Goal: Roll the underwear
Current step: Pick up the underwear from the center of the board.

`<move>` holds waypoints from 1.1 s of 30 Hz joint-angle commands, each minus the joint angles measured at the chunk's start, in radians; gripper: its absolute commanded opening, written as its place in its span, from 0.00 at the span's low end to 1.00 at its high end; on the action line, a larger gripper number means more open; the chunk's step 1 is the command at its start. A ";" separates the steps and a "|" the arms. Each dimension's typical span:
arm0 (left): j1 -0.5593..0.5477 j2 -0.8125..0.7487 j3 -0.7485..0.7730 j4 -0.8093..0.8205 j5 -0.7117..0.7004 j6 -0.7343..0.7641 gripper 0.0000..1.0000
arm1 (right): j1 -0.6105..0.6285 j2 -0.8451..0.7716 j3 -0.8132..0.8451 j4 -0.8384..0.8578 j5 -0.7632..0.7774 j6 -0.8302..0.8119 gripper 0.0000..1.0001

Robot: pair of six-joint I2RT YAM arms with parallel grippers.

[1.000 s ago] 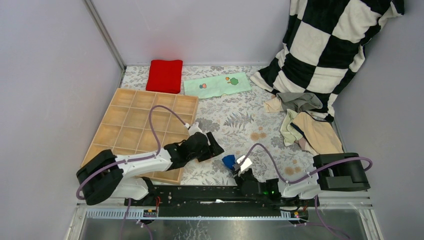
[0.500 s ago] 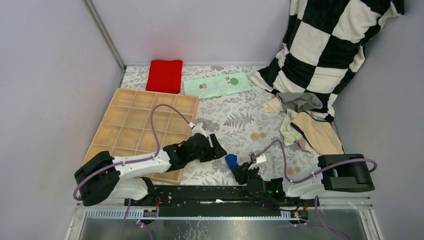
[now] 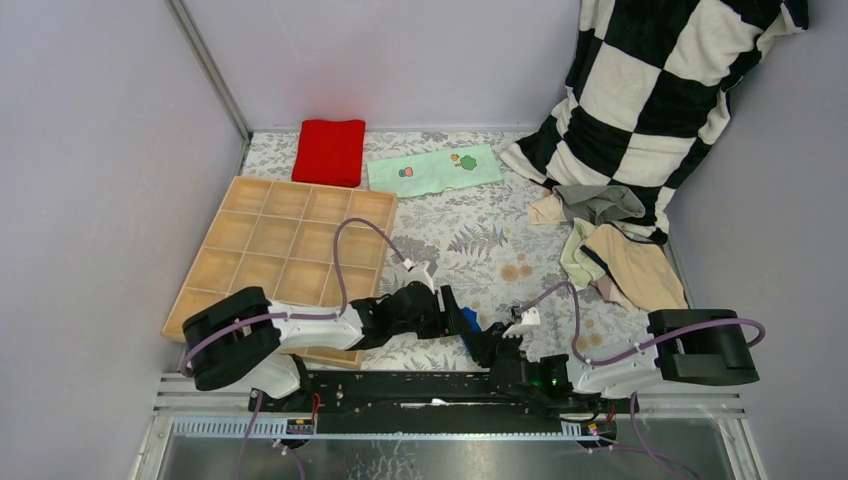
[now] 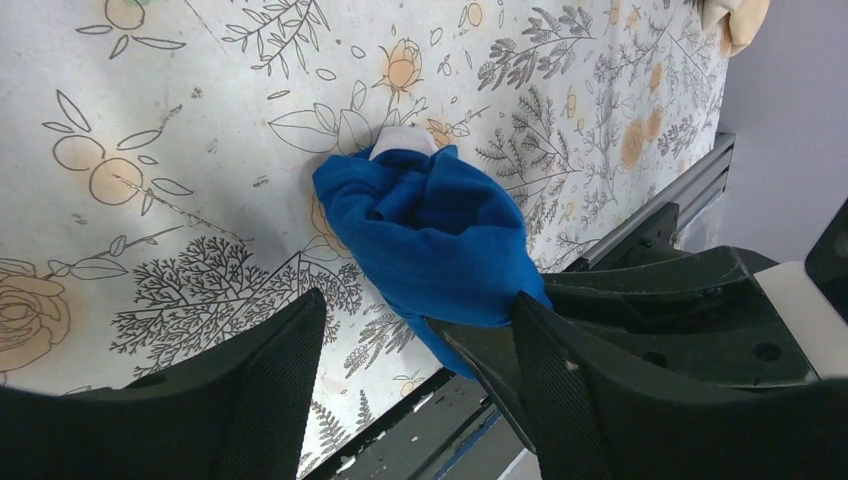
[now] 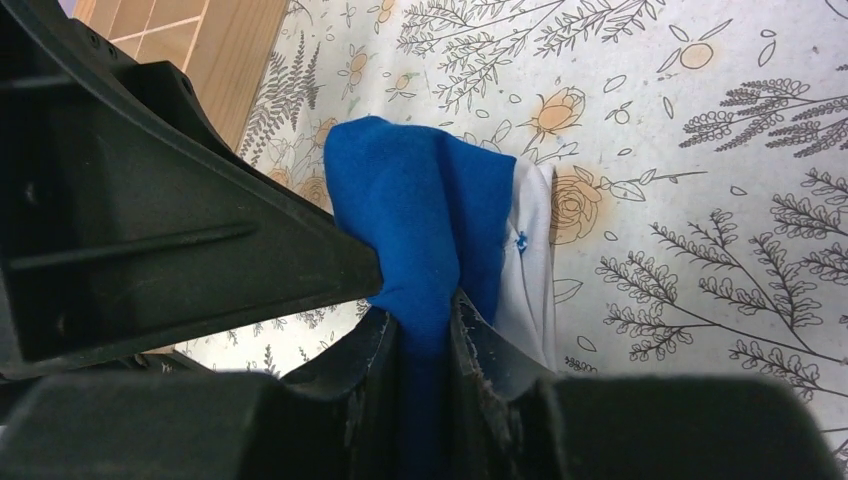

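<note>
The blue underwear [image 3: 467, 321] is bunched into a small bundle with a white band, low over the floral mat near the front edge. It also shows in the left wrist view [image 4: 432, 240] and the right wrist view [image 5: 415, 205]. My right gripper [image 5: 432, 335] is shut on the bundle's lower end; in the top view it [image 3: 486, 343] sits just right of the bundle. My left gripper [image 4: 415, 385] is open wide, its right finger [image 4: 560, 390] against the bundle's side; in the top view it [image 3: 452, 308] is just left of the bundle. More underwear [image 3: 612, 252], tan, grey and pale green, lies piled at the right.
A wooden grid tray [image 3: 270, 250] lies at the left by the left arm. A red folded cloth [image 3: 329, 150] and a mint printed cloth [image 3: 433, 170] lie at the back. A black-and-white checkered blanket [image 3: 660, 90] hangs at the back right. The metal front rail [image 4: 640, 215] is close.
My left gripper has moved right, from beside the tray up to the blue bundle. My right gripper has kept its hold and shifted a little.
</note>
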 commanded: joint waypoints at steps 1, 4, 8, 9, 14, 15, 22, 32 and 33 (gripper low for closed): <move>-0.022 0.037 -0.020 0.063 -0.030 -0.051 0.74 | 0.003 0.024 -0.013 -0.227 -0.032 0.092 0.00; -0.024 0.058 -0.021 0.064 -0.060 -0.093 0.76 | 0.003 0.028 -0.008 -0.249 -0.039 0.130 0.00; -0.029 0.084 -0.023 0.099 -0.082 -0.137 0.78 | 0.003 0.035 -0.002 -0.283 -0.052 0.195 0.00; -0.032 0.092 -0.021 0.104 -0.087 -0.146 0.78 | 0.003 0.040 -0.001 -0.286 -0.054 0.210 0.00; -0.039 0.117 -0.027 0.123 -0.105 -0.178 0.77 | 0.003 0.077 0.009 -0.291 -0.069 0.272 0.00; -0.040 0.119 -0.029 0.123 -0.111 -0.184 0.77 | 0.003 0.084 0.009 -0.289 -0.071 0.281 0.00; -0.045 0.133 -0.026 0.124 -0.138 -0.206 0.77 | 0.003 0.096 0.005 -0.277 -0.076 0.306 0.00; -0.062 0.149 -0.019 0.103 -0.202 -0.272 0.81 | 0.003 0.105 0.012 -0.279 -0.085 0.306 0.00; -0.063 0.149 -0.015 0.096 -0.212 -0.275 0.81 | 0.004 0.105 0.014 -0.278 -0.085 0.307 0.00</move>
